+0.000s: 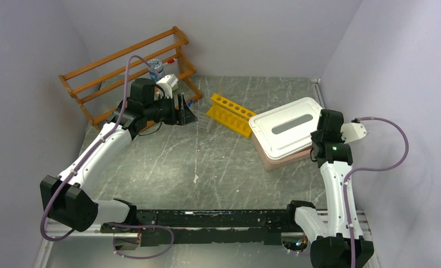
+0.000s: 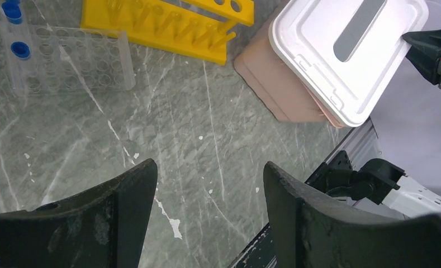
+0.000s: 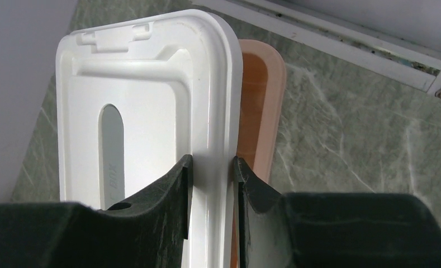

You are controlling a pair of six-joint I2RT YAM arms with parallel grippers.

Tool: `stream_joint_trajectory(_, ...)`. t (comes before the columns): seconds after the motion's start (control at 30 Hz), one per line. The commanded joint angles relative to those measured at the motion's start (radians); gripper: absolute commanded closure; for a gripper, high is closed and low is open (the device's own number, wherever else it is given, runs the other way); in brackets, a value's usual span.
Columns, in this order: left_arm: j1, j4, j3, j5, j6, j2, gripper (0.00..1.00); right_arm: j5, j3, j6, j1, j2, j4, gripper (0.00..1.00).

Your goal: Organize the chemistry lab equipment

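- Landmark: yellow plastic test-tube rack [image 1: 229, 114] [image 2: 167, 25], lying on the grey marbled tabletop [image 1: 207, 162] toward the back, mid-table.
- Left gripper [image 1: 185, 110] [image 2: 208, 167] is hovering just left of the yellow rack. Jaws are standing wide apart with nothing between them; the wrist view shows only bare tabletop in the gap.
- Right gripper [image 1: 315, 145] [image 3: 211, 162] is sitting right of the yellow rack and nearer the arm bases. Both fingers are pinching the rim of the flat white plastic lid [image 1: 274, 120] [image 2: 318, 61] [image 3: 145, 111], one finger on each face.
- The white lid, with a grey oval slot in its middle, is lying skewed on the translucent pink rectangular box [image 1: 276, 162] [image 2: 274, 84] [image 3: 260, 100]. One long edge of the box is showing beside the lid. The box is sitting just right of the yellow rack, its corner close to the rack's end.
- Clear plastic grid rack [image 2: 78, 61] is standing right against the yellow rack's side in the left wrist view. Two clear tubes with blue caps [image 2: 20, 50] are standing in it at the end far from the box.
- Orange-brown wooden shelf rack [image 1: 117, 54] is leaning at the back wall, left of the yellow rack and behind the left gripper.
- A small round blue-and-white item [image 1: 155, 65] is sitting on the wooden rack; too small to identify.
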Motion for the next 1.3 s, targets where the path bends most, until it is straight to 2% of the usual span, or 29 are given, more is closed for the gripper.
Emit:
stream_joint_trajectory(0.0,-0.007,0.026,-0.003,0.009,0.022,-0.007,0.27,0.049,-0.039,0.022,-0.013,-0.014,-0.051,0.90)
stream_joint_trajectory(0.13,-0.007,0.027,-0.002,0.015,0.019,0.002,0.27,0.072,-0.060,0.032,-0.013,-0.021,-0.072,0.81)
stream_joint_trajectory(0.23,-0.007,0.030,-0.004,0.015,0.016,0.008,0.28,0.118,-0.069,0.041,-0.014,-0.034,-0.085,0.60)
stream_joint_trajectory(0.53,-0.007,0.034,-0.006,0.024,0.011,0.033,0.29,0.178,-0.007,0.001,-0.013,-0.018,-0.110,0.49)
stream_joint_trajectory(0.63,-0.007,0.037,-0.011,0.026,0.011,0.034,0.29,0.085,0.024,-0.128,-0.012,-0.018,-0.041,0.47)
stream_joint_trajectory(0.73,-0.007,0.050,-0.022,0.035,0.007,0.037,0.29,-0.090,0.078,-0.281,-0.012,0.003,0.035,0.43)
stream_joint_trajectory(0.87,-0.008,0.067,-0.038,0.044,0.002,0.048,0.29,-0.219,0.158,-0.381,0.020,0.092,0.046,0.38)
stream_joint_trajectory(0.93,-0.010,0.078,-0.051,0.045,0.004,0.050,0.29,-0.197,0.190,-0.398,0.120,0.140,0.046,0.36)
stream_joint_trajectory(1.07,-0.010,0.118,-0.096,0.026,0.012,0.040,0.29,0.046,0.275,-0.372,0.453,0.264,0.021,0.30)
stream_joint_trajectory(1.27,-0.010,0.173,-0.161,-0.011,0.021,0.030,0.29,0.242,0.445,-0.381,0.691,0.553,-0.011,0.25)
